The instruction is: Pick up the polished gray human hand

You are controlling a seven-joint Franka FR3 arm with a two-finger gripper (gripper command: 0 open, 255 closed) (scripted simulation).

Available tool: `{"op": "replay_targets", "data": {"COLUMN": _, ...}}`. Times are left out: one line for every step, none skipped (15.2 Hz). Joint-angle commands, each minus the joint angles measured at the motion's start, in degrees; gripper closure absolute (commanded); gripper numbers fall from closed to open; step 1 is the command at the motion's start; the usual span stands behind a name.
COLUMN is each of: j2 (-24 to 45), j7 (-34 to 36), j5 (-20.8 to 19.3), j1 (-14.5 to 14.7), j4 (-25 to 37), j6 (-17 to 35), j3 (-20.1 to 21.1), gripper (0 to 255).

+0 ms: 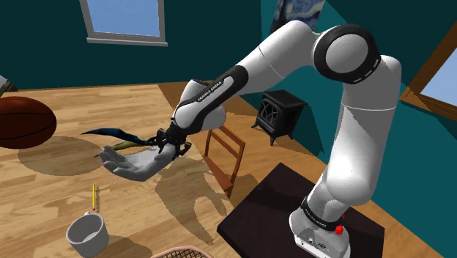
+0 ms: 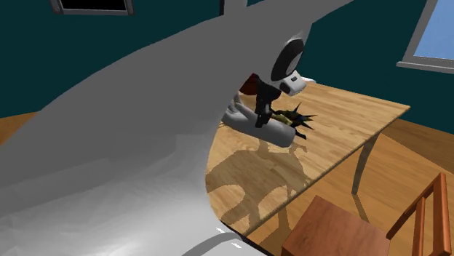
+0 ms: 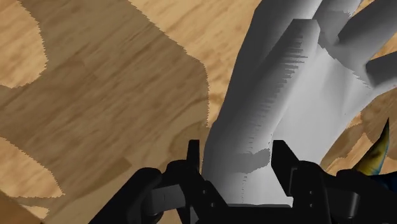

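As arm [image 1: 289,53] stretches low over table [image 1: 44,212], gripper [image 3: 236,154] clamped on wrist of grey hand [image 3: 299,83].

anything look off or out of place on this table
Nothing looks spilled or broken. The gripper clasps the grey hand model at its wrist; a dark blue spiky thing lies right beside it.
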Motion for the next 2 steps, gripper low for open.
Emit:
{"op": "replay_targets", "data": {"j2": -0.79, "j7": 0.08, "j5": -0.05, "j1": -0.10, "j4": 0.17, "j6": -0.68, "j3": -0.03, "gripper": 255}}
{"op": "replay_targets", "data": {"j2": -0.78, "j7": 0.08, "j5": -0.04, "j1": -0.09, "j4": 0.17, "j6": -0.69, "j3": -0.03, "gripper": 255}}
